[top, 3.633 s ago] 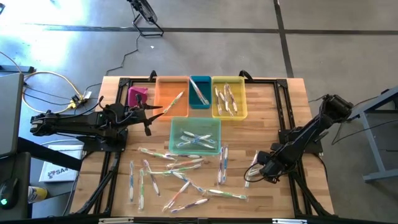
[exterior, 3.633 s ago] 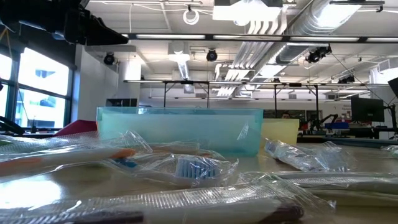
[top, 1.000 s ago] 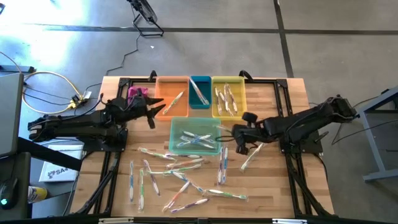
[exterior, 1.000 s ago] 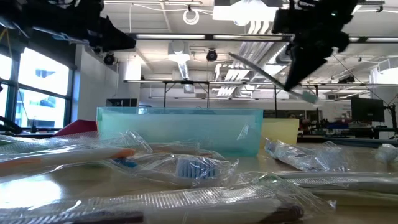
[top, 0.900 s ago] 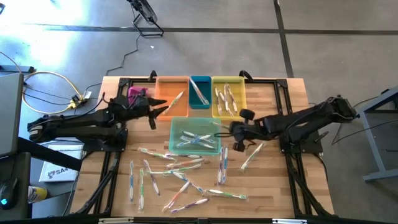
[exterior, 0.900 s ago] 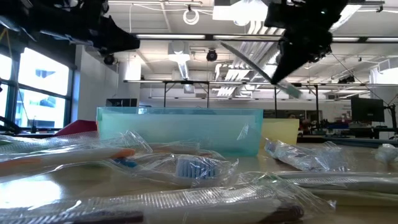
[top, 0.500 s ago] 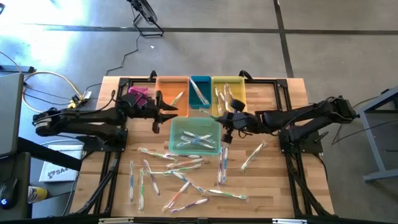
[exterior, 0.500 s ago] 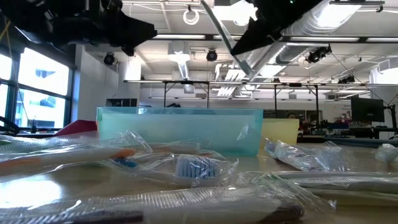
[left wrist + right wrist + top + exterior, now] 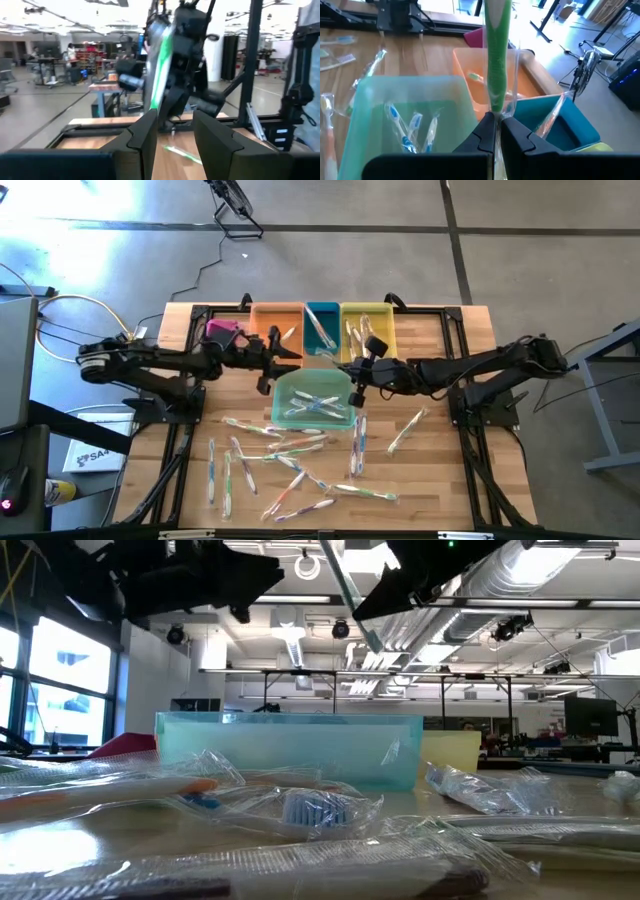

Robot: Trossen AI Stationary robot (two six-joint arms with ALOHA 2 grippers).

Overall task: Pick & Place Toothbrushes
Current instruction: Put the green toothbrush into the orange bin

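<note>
- The right hand, clenched on a green toothbrush, has carried it from the counter's right side to the light-green bin's far right corner.
- The left hand has advanced toward it, fingers apart, grasping nothing.
- A handover or drop looks imminent.

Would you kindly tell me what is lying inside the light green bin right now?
The light green bin holds several wrapped toothbrushes with blue heads, crossing one another. The right claw hangs over its right edge, hiding part of that corner.
</note>
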